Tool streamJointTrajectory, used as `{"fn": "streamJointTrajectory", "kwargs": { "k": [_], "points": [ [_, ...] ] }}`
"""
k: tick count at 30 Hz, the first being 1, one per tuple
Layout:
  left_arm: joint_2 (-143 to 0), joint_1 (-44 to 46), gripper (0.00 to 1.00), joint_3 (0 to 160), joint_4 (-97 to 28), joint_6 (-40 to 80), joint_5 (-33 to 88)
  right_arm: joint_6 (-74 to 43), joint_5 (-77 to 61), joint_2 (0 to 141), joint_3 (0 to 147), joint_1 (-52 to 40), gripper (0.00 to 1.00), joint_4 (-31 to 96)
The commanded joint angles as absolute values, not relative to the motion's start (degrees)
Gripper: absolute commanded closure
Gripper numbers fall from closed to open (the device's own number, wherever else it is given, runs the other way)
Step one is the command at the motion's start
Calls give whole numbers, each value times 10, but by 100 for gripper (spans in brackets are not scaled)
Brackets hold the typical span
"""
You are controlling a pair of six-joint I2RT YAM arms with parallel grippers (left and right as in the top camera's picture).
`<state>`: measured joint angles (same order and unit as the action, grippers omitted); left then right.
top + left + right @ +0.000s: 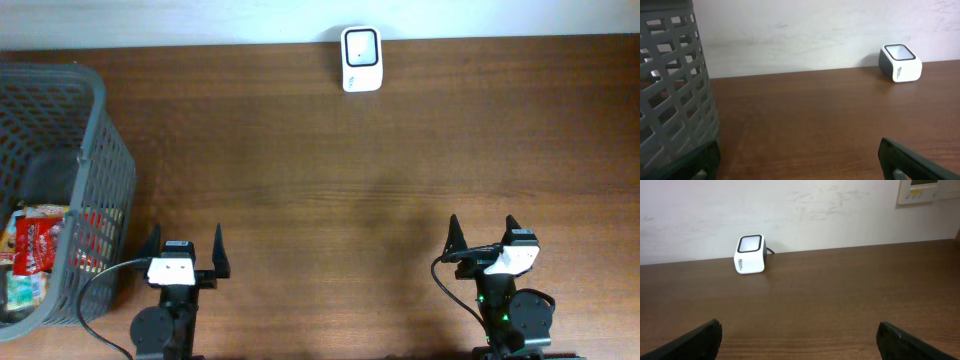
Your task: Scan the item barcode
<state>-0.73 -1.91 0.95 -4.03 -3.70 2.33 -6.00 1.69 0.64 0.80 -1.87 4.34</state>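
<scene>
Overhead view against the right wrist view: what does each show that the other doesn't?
Only overhead: the grey plastic mesh basket at the left edge, holding red snack packets, and the open left gripper. Only the right wrist: a beige wall-mounted control panel, upper right. Both: the white cube-shaped barcode scanner at the far edge of the brown wooden table, and the open right gripper.

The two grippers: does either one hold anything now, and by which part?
Nothing is held. The left gripper and the right gripper both stand open over the table; the packets lie in the basket.
</scene>
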Motion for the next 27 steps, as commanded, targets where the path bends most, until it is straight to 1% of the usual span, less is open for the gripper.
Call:
{"fn": "streamJointTrajectory", "kwargs": {
  "k": [1, 2, 3, 4, 5, 7, 9, 11, 12, 14, 16, 17, 19, 20, 21, 23, 24, 25, 27],
  "points": [
    [-4, -22, 1, 5, 60, -46, 166, -63, 22, 5, 3, -22, 2, 45],
    [-4, -22, 1, 5, 139, -46, 229, -63, 22, 5, 3, -22, 2, 45],
    [-4, -22, 1, 6, 237, -46, 246, -63, 22, 5, 3, -22, 2, 45],
    [-4, -22, 1, 22, 298, -46, 245, -63, 22, 5, 3, -22, 2, 45],
    [-6, -22, 1, 60, 279, -47, 242, -63, 22, 5, 3, -22, 2, 45],
    [-29, -22, 1, 132, 216, -64, 242, -63, 22, 5, 3, -22, 1, 45],
    [-76, -22, 1, 219, 139, -135, 241, -63, 22, 5, 3, -22, 2, 45],
    [-139, -22, 1, 307, 78, -148, 196, -63, 22, 5, 3, -22, 1, 45],
    [-165, -22, 1, 341, 44, -149, 192, -63, 22, 5, 3, -22, 1, 45],
    [-295, -22, 1, 496, -134, -150, 200, -63, 22, 5, 3, -22, 2, 45],
    [-377, -22, 1, 590, -230, -151, 257, -63, 22, 5, 3, -22, 2, 45],
    [-415, -22, 1, 632, -256, -161, 268, -63, 22, 5, 3, -22, 2, 45],
    [-464, -22, 1, 702, -327, -161, 204, -63, 22, 5, 3, -22, 2, 45],
    [-509, -22, 1, 766, -402, -152, 153, -63, 22, 5, 3, -22, 2, 45],
    [-598, -22, 1, 897, -562, -129, 76, -63, 22, 5, 3, -22, 1, 45],
    [-686, -21, 1, 1023, -680, -129, 85, -63, 22, 5, 3, -22, 2, 45],
    [-722, -23, 1, 1059, -697, -118, 76, -63, 22, 5, 3, -22, 2, 45],
    [-733, -36, 1, 1063, -689, -54, 52, -63, 22, 5, 3, -22, 1, 45],
    [-744, -133, 1, 1070, -676, 13, 47, -63, 22, 5, 3, -22, 1, 45]
  ]
}}
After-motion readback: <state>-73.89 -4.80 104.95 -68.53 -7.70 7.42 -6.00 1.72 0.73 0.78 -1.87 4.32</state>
